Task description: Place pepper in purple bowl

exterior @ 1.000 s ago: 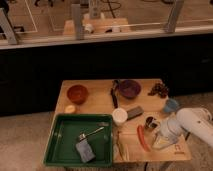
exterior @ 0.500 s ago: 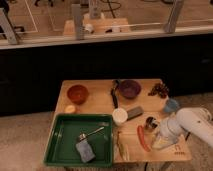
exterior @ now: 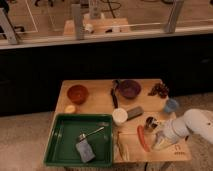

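Tabletop (exterior: 100, 96), curved red pepper (exterior: 143, 138), end effector (exterior: 161, 138) beside

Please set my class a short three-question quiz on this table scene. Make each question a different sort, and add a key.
1. True or false: the pepper already lies in the purple bowl.
2. Where is the gripper?
A) over the purple bowl
B) just right of the pepper, near the front right of the table
C) beyond the table's left edge
3. What colour is the tray at the table's front left?

Key: 1 false; 2 B; 3 green.
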